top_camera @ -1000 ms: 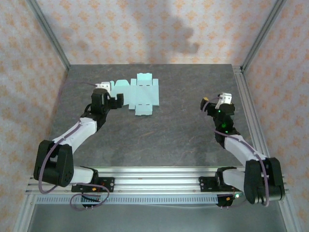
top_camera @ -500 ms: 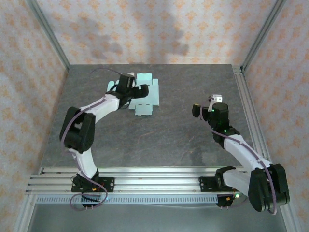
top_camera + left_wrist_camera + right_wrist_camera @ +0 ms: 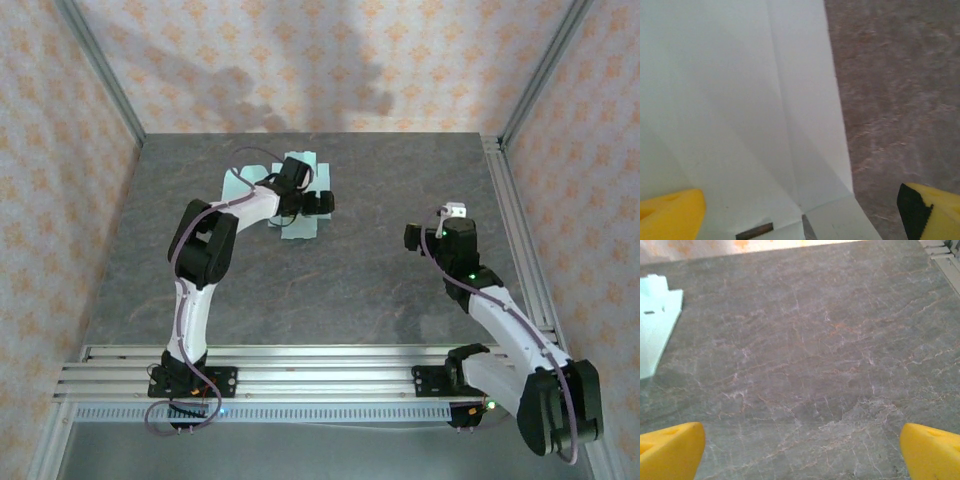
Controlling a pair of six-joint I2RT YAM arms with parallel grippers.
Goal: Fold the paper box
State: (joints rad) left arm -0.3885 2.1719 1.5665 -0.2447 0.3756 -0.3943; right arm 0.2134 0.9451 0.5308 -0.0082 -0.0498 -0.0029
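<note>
The paper box is a flat pale mint-blue die-cut sheet lying at the back of the table, left of centre. My left arm reaches over it, and my left gripper hovers over the sheet's right part. In the left wrist view the creased sheet is close below, and my left gripper is open with nothing between its yellow fingertips. My right gripper stands apart at the right, over bare table. It is open and empty, with the sheet's edge far to its left.
The dark stone tabletop is walled by patterned panels with metal posts. A metal rail runs along the near edge at the arm bases. A rail borders the right side.
My left arm has swung from the sheet's left end rightward across it, and its gripper now sits over the right part. The right arm shifted slightly nearer. Both grippers stayed open.
</note>
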